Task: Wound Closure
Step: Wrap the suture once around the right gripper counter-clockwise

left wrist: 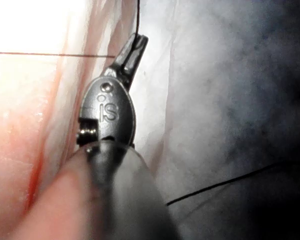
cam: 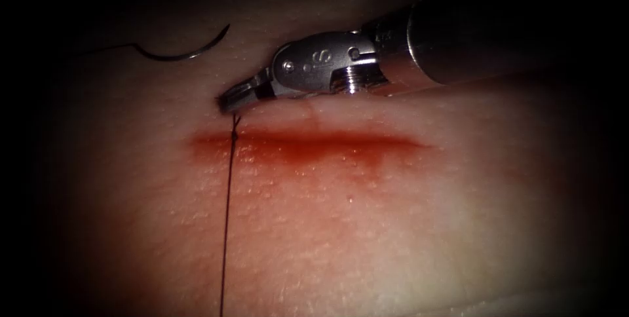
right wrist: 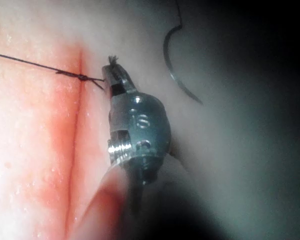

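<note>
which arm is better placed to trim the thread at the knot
Right, probably: the right claw sits shut beside the knot at the left end of the cut, while the left claw holds the thread. The needle lies free on the tissue.

Needle (cam: 187, 52) loose on tissue (cam: 367, 225)

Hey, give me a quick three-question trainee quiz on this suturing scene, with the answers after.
1. True or false: the right claw holds the needle.
2. Where does the knot sit? A) at the left end of the cut; B) at its right end; C) on the needle.
3. Fill in: the right claw and the left claw both look shut on the ____.
Key: 1 false, it lies free on the tissue, not in it; 2 A; 3 thread.
</note>
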Robot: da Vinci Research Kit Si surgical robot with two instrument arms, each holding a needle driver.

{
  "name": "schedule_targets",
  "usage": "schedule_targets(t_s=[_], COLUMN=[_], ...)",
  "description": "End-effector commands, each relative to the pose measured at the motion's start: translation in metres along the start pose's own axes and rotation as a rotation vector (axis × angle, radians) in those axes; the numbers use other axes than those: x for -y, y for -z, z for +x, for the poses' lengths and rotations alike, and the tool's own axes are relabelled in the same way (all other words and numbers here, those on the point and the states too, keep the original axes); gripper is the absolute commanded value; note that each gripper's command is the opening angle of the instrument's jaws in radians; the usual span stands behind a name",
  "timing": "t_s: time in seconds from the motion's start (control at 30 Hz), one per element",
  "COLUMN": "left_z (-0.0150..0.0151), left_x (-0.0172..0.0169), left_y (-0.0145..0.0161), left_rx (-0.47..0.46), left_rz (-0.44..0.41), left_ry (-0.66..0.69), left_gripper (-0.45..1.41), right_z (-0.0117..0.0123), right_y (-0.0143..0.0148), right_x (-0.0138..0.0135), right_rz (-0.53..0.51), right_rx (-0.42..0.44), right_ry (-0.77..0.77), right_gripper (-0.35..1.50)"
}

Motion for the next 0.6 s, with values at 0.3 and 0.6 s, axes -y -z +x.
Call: schedule_targets(t_s=[0.3, 0.6], left_z=[0.0044, 0.0083], left_x=[0.0043, 0.0084], left_y=[0.0015, 0.0033], left_rx=[0.061, 0.123], left_rz=[0.113, 0.148], left_ry=[-0.125, -0.222], left_gripper=[-0.45, -0.45], right_z=[0.0012, 0.0017], right_y=[0.0003, 0.0029], right_x=[0.0003, 0.0007], right_rz=[-0.086, -0.164], right_rx=[-0.100, -0.140], right_ry=[0.070, 0.081], right_gripper=[1.13, 1.06])
